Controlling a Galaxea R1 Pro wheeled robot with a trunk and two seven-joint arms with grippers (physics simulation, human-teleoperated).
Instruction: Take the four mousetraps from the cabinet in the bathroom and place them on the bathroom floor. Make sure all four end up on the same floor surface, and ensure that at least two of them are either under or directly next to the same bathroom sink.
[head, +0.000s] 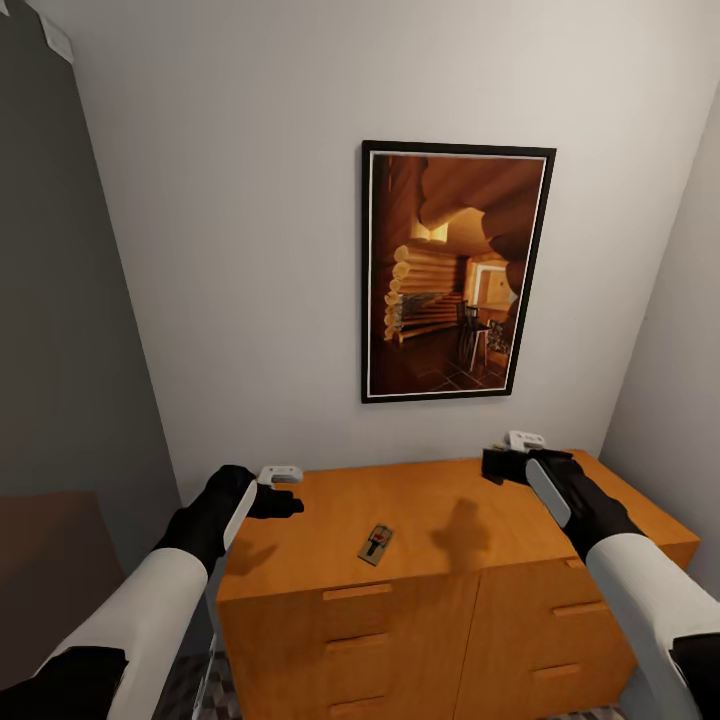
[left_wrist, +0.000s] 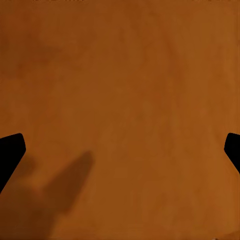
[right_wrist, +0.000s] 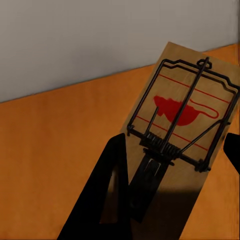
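The robot stands in front of the cabinet (head: 440, 570), and both arms are raised over its flat wooden top. One mousetrap (head: 376, 544) lies flat on this top, near the front edge and between the two arms, touched by nothing. The right gripper (head: 505, 462) hovers over the far right part of the top, and in the right wrist view a second mousetrap (right_wrist: 182, 145) sits between its dark fingers (right_wrist: 102, 200), so I judge the fingers are clamped on its board, held level so that it can be carried down to the floor. The left gripper (head: 285, 500) hangs over the left part of the top with its fingers (left_wrist: 10, 155) wide apart and nothing between them, probably ready to take the free trap. A framed picture (head: 455, 272) of a wooden interior hangs on the white wall behind the cabinet. The walls on both sides are close, so the space for turning is narrow, but nothing on the top blocks the way to the free trap
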